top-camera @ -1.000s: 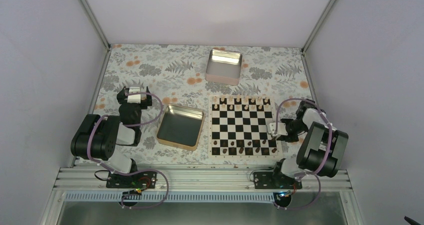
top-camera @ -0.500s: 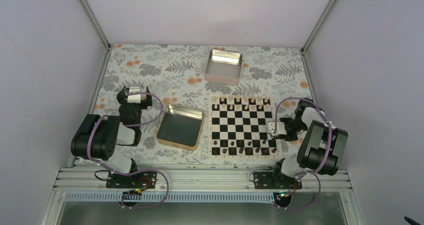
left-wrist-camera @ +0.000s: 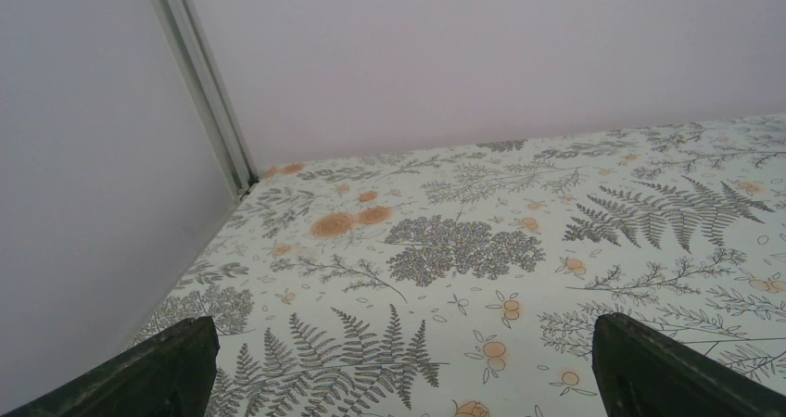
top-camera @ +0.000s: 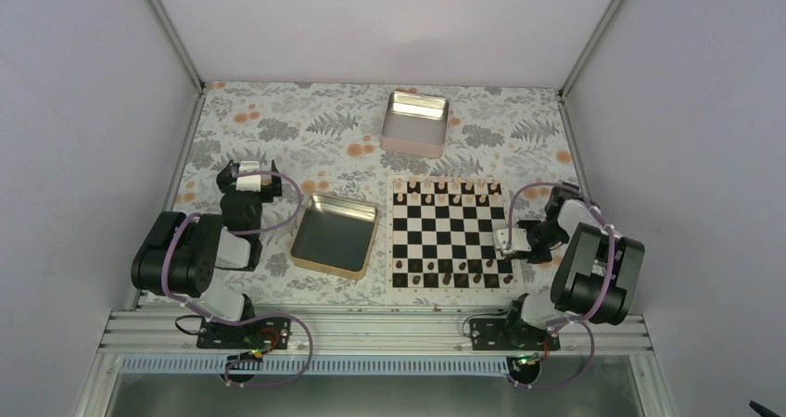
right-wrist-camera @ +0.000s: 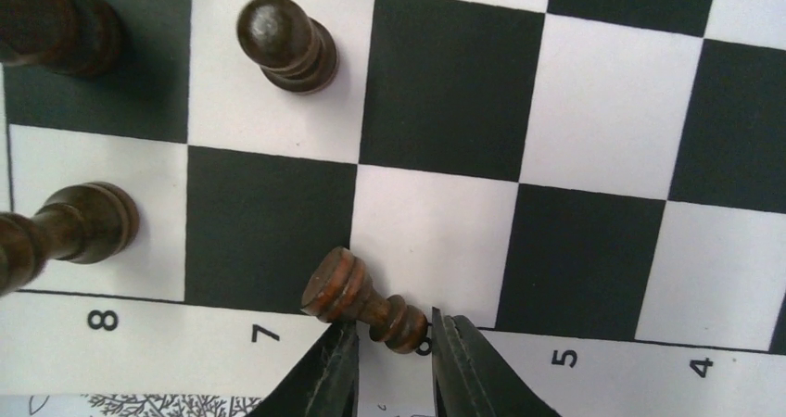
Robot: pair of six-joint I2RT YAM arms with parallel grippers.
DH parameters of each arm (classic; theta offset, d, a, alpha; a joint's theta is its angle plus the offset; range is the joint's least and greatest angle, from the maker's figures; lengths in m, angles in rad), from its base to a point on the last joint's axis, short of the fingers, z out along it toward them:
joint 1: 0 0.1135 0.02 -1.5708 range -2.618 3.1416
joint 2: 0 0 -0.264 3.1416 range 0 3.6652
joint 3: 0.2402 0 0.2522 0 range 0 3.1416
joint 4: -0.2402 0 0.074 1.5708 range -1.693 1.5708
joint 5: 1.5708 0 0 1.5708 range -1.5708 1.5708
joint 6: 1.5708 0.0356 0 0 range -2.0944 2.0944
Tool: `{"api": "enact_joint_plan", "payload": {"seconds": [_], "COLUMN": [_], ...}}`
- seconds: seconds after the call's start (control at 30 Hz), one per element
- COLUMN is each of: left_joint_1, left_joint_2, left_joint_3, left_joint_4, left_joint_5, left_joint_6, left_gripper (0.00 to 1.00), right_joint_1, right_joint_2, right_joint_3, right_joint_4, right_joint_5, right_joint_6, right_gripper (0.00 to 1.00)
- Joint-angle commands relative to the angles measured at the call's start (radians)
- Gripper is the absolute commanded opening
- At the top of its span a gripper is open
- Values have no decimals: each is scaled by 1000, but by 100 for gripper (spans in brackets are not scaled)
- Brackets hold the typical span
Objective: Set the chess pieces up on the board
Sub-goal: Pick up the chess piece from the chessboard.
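Observation:
The board (top-camera: 388,241) lies right of centre, with dark chess pieces (top-camera: 445,276) along its near rows. My right gripper (top-camera: 507,241) is low at the board's right edge. In the right wrist view its fingers (right-wrist-camera: 394,329) stand narrowly apart around the head of a dark piece (right-wrist-camera: 357,296) that lies tipped on its side on a white square by the rim number 6. A thin gap shows at the right finger. Three other dark pieces (right-wrist-camera: 283,42) stand upright on the board (right-wrist-camera: 445,83). My left gripper (top-camera: 248,169) is open and empty (left-wrist-camera: 408,361) over the flowered cloth.
Pale pieces (top-camera: 450,193) line the board's far row. A gold-rimmed tray (top-camera: 324,267) lies left of the board. A silver tin (top-camera: 412,144) stands behind the board. Grey walls close in both sides.
My right gripper has sunk slightly at the board's edge. The left arm has not moved.

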State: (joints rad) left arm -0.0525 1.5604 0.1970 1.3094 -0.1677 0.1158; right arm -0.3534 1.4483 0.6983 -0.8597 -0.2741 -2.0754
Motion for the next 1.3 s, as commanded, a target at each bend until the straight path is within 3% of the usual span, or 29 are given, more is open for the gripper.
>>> {"api": "enact_joint_plan", "payload": {"seconds": [0.0, 0.17, 0.43, 0.8, 1.0, 1.27], "left_joint_1": [0, 0, 1, 1, 2, 9], "left_joint_2": [4, 4, 3, 4, 4, 4], "left_joint_3": [0, 1, 0, 0, 2, 4], "left_joint_4": [45, 45, 45, 44, 44, 37], "left_joint_5": [16, 15, 17, 16, 20, 33], "left_joint_6": [-4, -3, -2, -3, -3, -7], "left_gripper": [100, 100, 100, 100, 100, 100], "right_joint_1": [11, 25, 26, 70, 362, 896], "right_joint_2": [-12, -15, -18, -139, -197, 21], "right_joint_3": [-23, -24, -6, 167, 349, 594], "right_joint_4": [-11, -11, -23, -112, -112, -50], "right_joint_5": [3, -3, 11, -32, 5, 183], "right_joint_6": [-211, -207, -188, -162, 0, 283], "right_gripper": [24, 22, 6, 4, 4, 4]}}
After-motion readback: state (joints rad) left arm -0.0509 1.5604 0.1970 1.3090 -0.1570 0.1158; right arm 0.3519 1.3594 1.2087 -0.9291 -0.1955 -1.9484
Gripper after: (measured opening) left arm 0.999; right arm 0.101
